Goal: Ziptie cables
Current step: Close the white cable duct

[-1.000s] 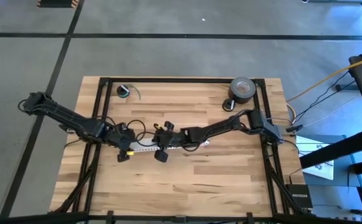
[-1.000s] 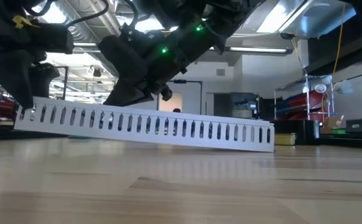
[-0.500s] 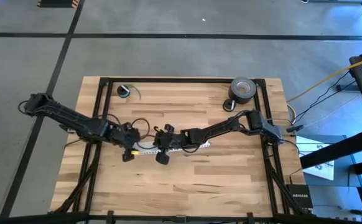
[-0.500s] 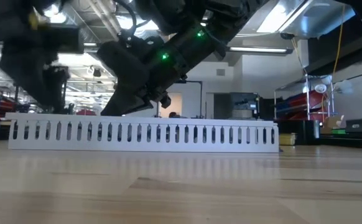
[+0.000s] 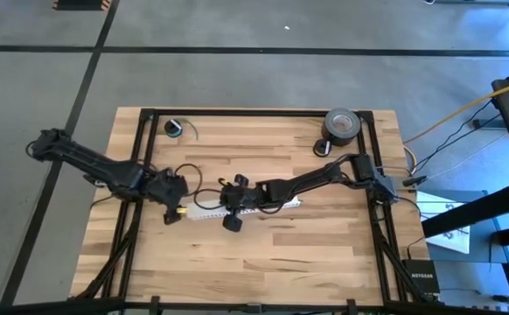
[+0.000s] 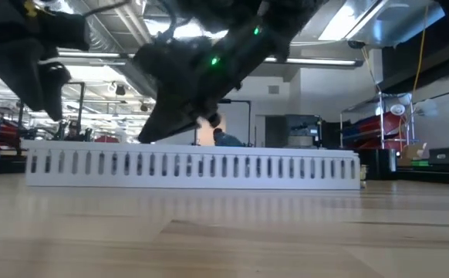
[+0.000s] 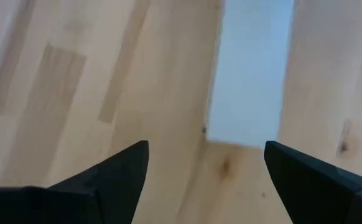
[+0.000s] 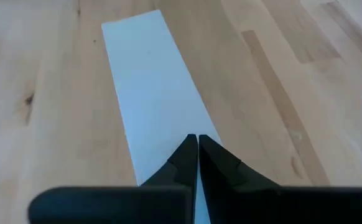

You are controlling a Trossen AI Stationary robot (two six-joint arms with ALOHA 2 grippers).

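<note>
A long white slotted strip lies along the middle of the table, and in the low view the strip stands level on the wood. My left gripper is open and hangs just off the strip's left end, its fingers wide apart over bare wood. My right gripper is shut over the strip, left of its middle. No black zipties show in any view. My right gripper has its shut fingertips just above the strip's flat top face, coming from above and slanting from the table's right, along the strip's length. The strip lies flat on the table under them. My left gripper touches nothing.
A grey tape roll sits at the far right corner, and a small coil with a green wire at the far left. Black frame rails border the table. Bare wood spreads along the near side.
A second ago the strip's left end was raised, with my left gripper at it. That end has come down and the strip now lies level, shifted slightly toward the table's right. My left gripper has let go and risen clear of it. My right gripper has risen off the strip.
</note>
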